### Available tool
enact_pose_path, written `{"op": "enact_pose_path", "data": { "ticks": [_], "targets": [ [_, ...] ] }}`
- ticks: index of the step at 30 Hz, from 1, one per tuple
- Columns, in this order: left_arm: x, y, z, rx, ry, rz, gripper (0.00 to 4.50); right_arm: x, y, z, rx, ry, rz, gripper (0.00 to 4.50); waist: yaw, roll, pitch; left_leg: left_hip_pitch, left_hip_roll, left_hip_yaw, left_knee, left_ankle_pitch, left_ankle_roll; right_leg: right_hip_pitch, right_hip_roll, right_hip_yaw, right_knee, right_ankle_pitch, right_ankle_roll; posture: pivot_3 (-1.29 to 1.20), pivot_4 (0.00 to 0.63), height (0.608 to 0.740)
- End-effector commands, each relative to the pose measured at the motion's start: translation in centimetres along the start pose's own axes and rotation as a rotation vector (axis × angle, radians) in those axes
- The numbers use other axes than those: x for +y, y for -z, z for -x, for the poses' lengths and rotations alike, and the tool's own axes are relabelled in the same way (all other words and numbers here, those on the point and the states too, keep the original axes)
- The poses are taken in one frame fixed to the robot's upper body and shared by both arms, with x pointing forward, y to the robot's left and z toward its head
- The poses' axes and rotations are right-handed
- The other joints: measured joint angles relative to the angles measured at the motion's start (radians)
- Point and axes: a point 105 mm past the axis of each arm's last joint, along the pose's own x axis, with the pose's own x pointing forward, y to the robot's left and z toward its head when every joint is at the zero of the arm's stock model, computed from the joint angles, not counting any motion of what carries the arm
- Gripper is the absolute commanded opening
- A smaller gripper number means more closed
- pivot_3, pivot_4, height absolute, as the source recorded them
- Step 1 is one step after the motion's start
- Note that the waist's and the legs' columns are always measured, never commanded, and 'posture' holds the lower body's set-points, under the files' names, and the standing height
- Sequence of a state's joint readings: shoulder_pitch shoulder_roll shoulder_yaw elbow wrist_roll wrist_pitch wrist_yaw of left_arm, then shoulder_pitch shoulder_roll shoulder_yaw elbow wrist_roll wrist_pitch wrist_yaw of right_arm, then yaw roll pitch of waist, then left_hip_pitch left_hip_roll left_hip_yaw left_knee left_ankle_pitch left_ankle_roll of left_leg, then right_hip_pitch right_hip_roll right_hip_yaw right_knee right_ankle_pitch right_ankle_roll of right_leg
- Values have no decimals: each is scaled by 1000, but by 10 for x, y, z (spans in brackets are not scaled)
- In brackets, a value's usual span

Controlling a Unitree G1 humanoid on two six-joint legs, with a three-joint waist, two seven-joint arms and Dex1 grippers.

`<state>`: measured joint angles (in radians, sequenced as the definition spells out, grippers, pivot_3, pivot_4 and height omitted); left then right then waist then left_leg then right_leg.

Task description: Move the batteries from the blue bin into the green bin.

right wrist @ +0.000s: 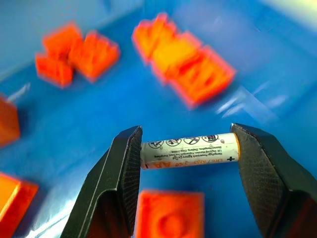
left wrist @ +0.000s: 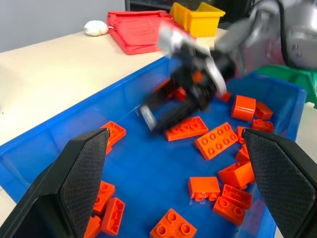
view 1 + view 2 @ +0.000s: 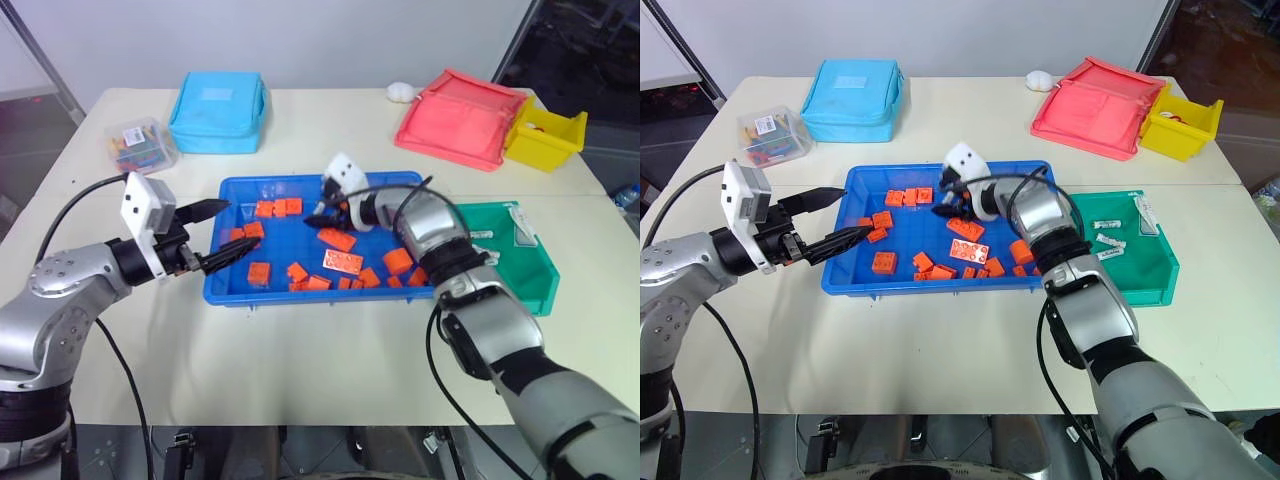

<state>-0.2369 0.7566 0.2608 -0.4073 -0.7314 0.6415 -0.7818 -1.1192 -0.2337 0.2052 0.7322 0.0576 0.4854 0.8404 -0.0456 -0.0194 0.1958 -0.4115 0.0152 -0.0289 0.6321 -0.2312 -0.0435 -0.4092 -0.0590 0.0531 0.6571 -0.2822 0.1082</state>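
I read the right gripper (image 1: 185, 153) as clamped endwise on one battery (image 1: 190, 150), a fingertip on each end, held clear above the floor of the blue bin (image 3: 240, 290) among scattered orange bricks (image 3: 343, 262). In the head view this gripper sits over the bin's upper middle, at about 12 o'clock from the bin centre. The left gripper (image 3: 222, 232) hovers at the bin's 9 o'clock rim with its fingers spread apart and nothing between them. The green bin (image 3: 535, 285) stands on the worktop (image 3: 300, 360) touching the blue bin's 3 o'clock side; I see more batteries (image 3: 482, 234) lying inside it. A yellow bin (image 3: 545, 135) sits at 2 o'clock, beside a red pouch (image 3: 460, 118).
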Motion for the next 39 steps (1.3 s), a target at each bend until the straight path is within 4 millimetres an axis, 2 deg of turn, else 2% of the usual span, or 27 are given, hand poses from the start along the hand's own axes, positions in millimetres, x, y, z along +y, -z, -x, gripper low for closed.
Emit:
{"op": "enact_pose_path", "data": {
  "ticks": [1, 3, 6, 12, 16, 18, 20, 26, 30, 32, 35, 39],
  "targets": [
    [-4, -11, 1, -46, 14, -32, 4500, -13, -45, 26, -123, 41, 48, 2189, 2, 0, 0, 0, 0, 0, 0, 0, 0, 0, 0, 0, 0, 0, 0, 0, 150, 740],
    [-7, -12, -1, -52, 37, -25, 4500, -20, -54, 47, -144, 68, 62, 2189, 5, 0, 0, 0, 0, 0, 0, 0, 0, 0, -1, 0, 0, 0, 0, 0, 150, 740],
    [-14, -12, -4, -31, 103, -35, 4500, -34, -57, 100, -135, 146, 104, 2189, 19, 0, 0, -1, -2, -1, 0, 0, 0, 0, -2, -1, 0, 0, 0, 0, 150, 740],
    [-24, -17, -14, -17, 241, -30, 4500, -48, -27, 194, 32, 329, 110, 2189, 29, 0, 0, -1, -2, 0, 0, 0, 0, 1, -2, -1, -3, 0, 0, 0, 150, 740],
    [-26, -16, -20, 3, 305, -38, 4500, -42, -14, 230, 111, 390, 88, 2189, 20, 0, 0, -1, -1, 2, 0, 0, 0, 1, -2, 0, -3, 0, 0, 0, 150, 740],
    [-26, -18, -25, 3, 339, -41, 4500, -37, 4, 251, 180, 429, 50, 2189, 20, 0, 0, 0, 0, 2, 0, 0, 0, 1, 0, 0, -3, 0, 0, 0, 150, 740],
    [-24, -19, -30, 2, 353, -42, 4500, -33, 19, 262, 226, 450, 17, 2189, 26, 0, 0, 0, 1, 1, 0, 0, 0, 2, 1, 0, -3, 0, 0, 0, 150, 740],
    [-17, -18, -36, 3, 362, -44, 4500, -28, 40, 268, 247, 476, -58, 2189, 19, 0, 0, 1, 1, 2, 1, 0, 1, 2, 2, 2, -3, 0, 0, 0, 150, 740],
    [-16, -18, -36, 0, 358, -49, 4500, -34, 57, 274, 283, 517, -75, 2189, 26, 0, 0, 1, 1, 2, 1, 0, 1, 2, 2, 2, -3, 0, 0, 0, 150, 740],
    [-15, -19, -35, -2, 350, -50, 4500, -36, 63, 276, 296, 525, -76, 3207, 28, 0, 0, 1, 1, 2, 1, 0, 1, 2, 1, 2, -3, 0, 0, 0, 150, 740],
    [-14, -19, -31, 0, 334, -50, 4500, -43, 69, 279, 311, 544, -72, 4477, 28, 0, 0, 1, 1, 2, 1, 0, 1, 2, 1, 2, -3, 0, 0, 0, 150, 740],
    [-14, -18, -27, 6, 311, -49, 4500, -50, 62, 279, 303, 556, -38, 4477, 24, 0, 0, 1, 1, 2, 1, 0, 1, 2, 1, 2, -3, 0, 0, 0, 150, 740]
  ]
}}
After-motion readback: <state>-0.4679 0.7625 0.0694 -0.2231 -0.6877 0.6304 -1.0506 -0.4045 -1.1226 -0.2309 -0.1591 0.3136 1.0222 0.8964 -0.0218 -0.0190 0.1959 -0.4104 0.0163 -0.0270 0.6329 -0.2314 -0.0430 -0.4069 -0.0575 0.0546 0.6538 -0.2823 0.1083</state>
